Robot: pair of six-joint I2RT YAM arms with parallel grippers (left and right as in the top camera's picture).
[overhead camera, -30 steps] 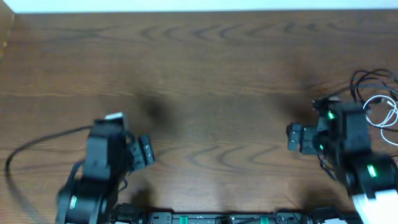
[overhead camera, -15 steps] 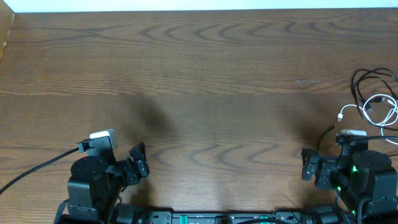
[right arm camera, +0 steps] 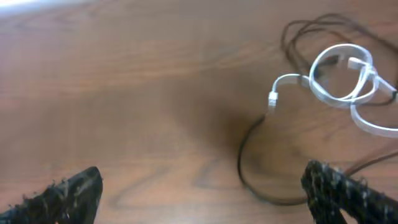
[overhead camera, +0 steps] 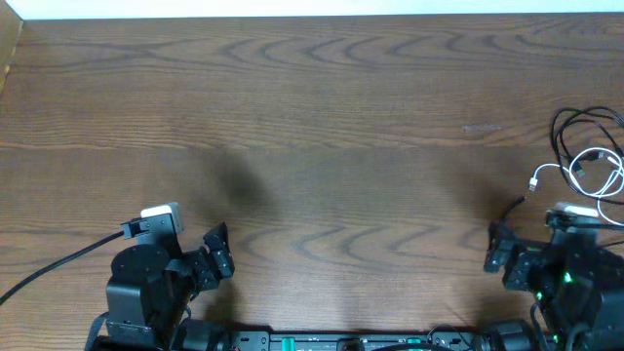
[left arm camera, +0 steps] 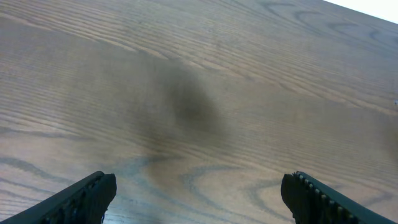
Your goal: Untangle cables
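A thin white cable (overhead camera: 597, 168) lies coiled at the table's far right edge, with a thin black cable (overhead camera: 575, 127) looped around and under it. In the right wrist view the white cable (right arm camera: 339, 74) coils at the upper right and the black cable (right arm camera: 249, 163) curves down between the fingers' span. My right gripper (overhead camera: 499, 252) is open and empty, near the front edge, just short of the cables; in its own view the fingertips (right arm camera: 205, 190) stand wide apart. My left gripper (overhead camera: 216, 252) is open and empty at the front left, fingers wide (left arm camera: 198, 194) over bare wood.
The brown wood table (overhead camera: 322, 127) stretches back to a pale wall strip. A thick black wire (overhead camera: 58, 263) fixed to the left arm runs off the left edge. The cables lie close to the table's right edge.
Both arms have drawn back toward the front edge. The right gripper has moved off the cables, which now lie uncovered. The left arm has been still for the last half second.
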